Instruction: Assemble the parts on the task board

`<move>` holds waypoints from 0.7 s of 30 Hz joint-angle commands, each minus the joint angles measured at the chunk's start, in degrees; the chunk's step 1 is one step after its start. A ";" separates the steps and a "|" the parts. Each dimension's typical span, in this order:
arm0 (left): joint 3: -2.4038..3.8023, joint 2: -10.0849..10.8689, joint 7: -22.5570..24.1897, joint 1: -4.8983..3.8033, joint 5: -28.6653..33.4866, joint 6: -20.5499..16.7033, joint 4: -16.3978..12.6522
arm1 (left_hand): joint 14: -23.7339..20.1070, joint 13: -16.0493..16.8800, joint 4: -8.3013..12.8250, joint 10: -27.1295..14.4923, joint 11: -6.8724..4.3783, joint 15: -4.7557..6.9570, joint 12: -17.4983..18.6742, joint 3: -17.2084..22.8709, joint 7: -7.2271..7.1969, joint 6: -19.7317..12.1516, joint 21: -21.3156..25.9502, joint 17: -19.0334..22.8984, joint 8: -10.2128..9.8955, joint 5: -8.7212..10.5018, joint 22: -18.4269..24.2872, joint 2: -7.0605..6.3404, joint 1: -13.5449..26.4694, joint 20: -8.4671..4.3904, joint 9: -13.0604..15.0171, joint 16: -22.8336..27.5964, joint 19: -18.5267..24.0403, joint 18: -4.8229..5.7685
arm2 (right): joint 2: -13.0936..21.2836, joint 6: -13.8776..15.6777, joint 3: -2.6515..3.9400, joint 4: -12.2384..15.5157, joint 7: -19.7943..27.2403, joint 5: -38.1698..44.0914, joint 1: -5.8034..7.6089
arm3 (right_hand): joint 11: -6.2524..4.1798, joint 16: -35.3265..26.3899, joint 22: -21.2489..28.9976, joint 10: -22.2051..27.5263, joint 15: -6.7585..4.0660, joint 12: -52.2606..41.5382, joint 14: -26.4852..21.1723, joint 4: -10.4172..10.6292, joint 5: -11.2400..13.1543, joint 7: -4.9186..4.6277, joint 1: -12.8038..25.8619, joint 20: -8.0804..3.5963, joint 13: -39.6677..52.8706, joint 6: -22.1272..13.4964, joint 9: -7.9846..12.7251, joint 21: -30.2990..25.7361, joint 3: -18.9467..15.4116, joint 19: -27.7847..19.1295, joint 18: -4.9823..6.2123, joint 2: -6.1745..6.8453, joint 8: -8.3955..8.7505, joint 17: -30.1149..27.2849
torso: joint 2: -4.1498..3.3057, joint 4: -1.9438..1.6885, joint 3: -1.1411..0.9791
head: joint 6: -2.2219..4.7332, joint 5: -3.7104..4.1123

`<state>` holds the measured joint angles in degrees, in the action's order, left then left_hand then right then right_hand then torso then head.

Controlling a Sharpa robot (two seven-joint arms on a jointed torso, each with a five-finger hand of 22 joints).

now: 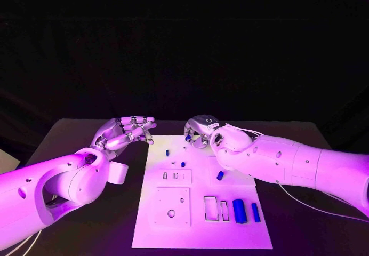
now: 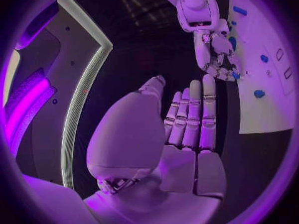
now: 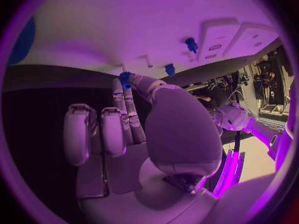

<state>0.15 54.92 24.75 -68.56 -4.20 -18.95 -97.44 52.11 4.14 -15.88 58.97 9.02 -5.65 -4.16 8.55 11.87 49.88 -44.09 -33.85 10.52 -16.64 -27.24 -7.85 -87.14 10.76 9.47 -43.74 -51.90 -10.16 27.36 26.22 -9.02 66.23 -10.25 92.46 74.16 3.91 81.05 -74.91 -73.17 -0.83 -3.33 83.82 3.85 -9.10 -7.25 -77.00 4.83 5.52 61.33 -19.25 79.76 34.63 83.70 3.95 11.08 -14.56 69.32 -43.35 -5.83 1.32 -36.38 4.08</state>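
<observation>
Blue plastic parts lie scattered on the flat white task board (image 1: pixel 201 234), which sits in the middle of the black table (image 1: pixel 92 224) in my head view. A small blue peg (image 1: pixel 168 152) stands near the far end. A second small peg (image 1: pixel 183 164) sits just behind a raised white slotted block (image 1: pixel 175 175), and a short blue piece (image 1: pixel 220 175) lies tilted to that block's right. Near the front, a thick blue cylinder (image 1: pixel 239 210) and a slimmer blue bar (image 1: pixel 255 212) lie side by side, just right of two rectangular slots (image 1: pixel 210 208). The left hand (image 1: pixel 127 132) hangs over the bare table beside the board's far left corner. The right hand (image 1: pixel 203 130) hangs over the board's far edge, fingers pointing down.

From the left wrist, I see the left hand (image 2: pixel 181 134) with its fingers stretched out side by side, thumb set off from them, and nothing in its grasp. Beyond it, the right hand (image 2: pixel 215 52) reaches down at the edge of the task board (image 2: pixel 261 109).

From the right wrist, the right hand (image 3: pixel 156 129) pinches a tiny blue part (image 3: pixel 125 78) between its thumb and a fingertip, with the other fingers curled in. The pinched part is close above the task board (image 3: pixel 124 25), near two upright blue pegs (image 3: pixel 191 45).
</observation>
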 commanded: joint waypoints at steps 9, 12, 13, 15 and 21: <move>0.05 -0.22 0.26 -0.20 -0.16 0.75 -0.03 | -0.39 0.03 -0.11 -0.27 0.00 0.14 -0.17 0.37 -0.02 -0.33 -0.19 0.04 0.10 0.20 -0.05 0.06 -0.41 0.06 0.05 -0.19 0.45 -0.17 | -0.73 -3.77 -0.01 -1.16 0.15 0.74 -0.41 | -0.11 0.23 -0.93 0.63 0.07 -0.14 2.47 -0.18 0.02 -0.26 0.08 0.19 -0.05 -0.54 -0.25 0.03 0.27 -0.08 -0.84 0.19 -0.09 -0.04 | -0.06 0.03 0.07 | -0.17 -0.03; 0.05 -0.23 0.28 -0.21 -0.23 0.74 -0.01 | -0.42 0.03 -0.12 -0.32 0.01 0.13 -0.17 0.39 0.00 -0.35 -0.30 0.06 0.08 0.21 -0.13 0.05 -0.44 0.07 0.06 -0.23 0.54 -0.17 | -0.82 -3.96 -0.02 -1.25 0.29 0.78 -0.51 | -0.04 0.23 -0.73 0.85 0.13 -0.15 2.45 -0.19 0.14 -0.30 0.28 0.25 -0.10 -0.70 -0.35 -0.14 0.27 -0.20 -0.79 0.36 -0.06 -0.11 | -0.07 0.06 0.06 | -0.19 -0.09; 0.05 -0.24 0.28 -0.21 -0.25 0.73 -0.01 | -0.42 0.03 -0.12 -0.32 0.01 0.13 -0.17 0.39 0.00 -0.35 -0.30 0.06 0.08 0.21 -0.13 0.05 -0.44 0.07 0.06 -0.23 0.54 -0.17 | -0.86 -3.93 -0.02 -1.29 0.36 0.78 -0.53 | 0.00 0.19 -0.73 1.00 0.16 -0.14 2.42 -0.20 0.18 -0.32 0.39 0.28 -0.14 -0.80 -0.40 -0.14 0.29 -0.22 -0.79 0.45 -0.03 -0.23 | -0.09 0.06 0.05 | -0.14 -0.14; 0.05 -0.24 0.27 -0.21 -0.27 0.73 -0.01 | -0.42 0.03 -0.12 -0.32 0.01 0.13 -0.17 0.39 0.00 -0.35 -0.30 0.06 0.08 0.21 -0.13 0.05 -0.44 0.07 0.06 -0.23 0.54 -0.17 | -0.94 -3.81 -0.02 -1.37 0.40 0.79 -0.56 | 0.05 0.21 -0.67 1.21 0.21 -0.13 2.42 -0.20 0.24 -0.35 0.51 0.33 -0.19 -0.93 -0.46 -0.20 0.32 -0.27 -0.77 0.54 0.01 -0.22 | -0.10 0.03 0.05 | -0.11 -0.18; 0.05 -0.19 0.22 -0.21 -0.29 0.69 0.01 | -0.46 0.02 -0.13 -0.41 0.04 0.11 -0.15 0.41 0.05 -0.42 -0.43 0.08 0.05 0.22 -0.22 0.03 -0.47 0.08 0.06 -0.27 0.63 -0.17 | -1.10 -2.36 -0.03 -1.81 0.19 0.66 -0.58 | 1.11 -0.61 2.59 5.82 1.15 -0.06 1.83 -0.01 0.48 -1.20 1.77 0.98 -1.21 -3.52 -0.50 -2.78 0.61 -2.03 -0.05 1.75 1.33 -2.27 | -0.09 0.00 0.07 | 0.03 -0.15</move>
<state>0.15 54.81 24.70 -68.64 -4.24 -18.95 -97.36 52.11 4.14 -16.05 58.97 9.02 -5.65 -4.16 8.72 11.87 49.88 -44.32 -33.85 10.52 -16.64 -27.41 -7.85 -87.14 10.97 9.45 -43.74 -51.69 -10.16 26.28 24.38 -8.97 64.63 -10.22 92.60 73.73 4.81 80.57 -72.67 -68.14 0.07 -3.81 84.05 3.47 -8.96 -8.34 -75.72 5.85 4.89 58.27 -19.97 77.30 35.31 81.97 3.96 12.36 -13.58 67.25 -43.43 -5.82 1.38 -36.44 3.91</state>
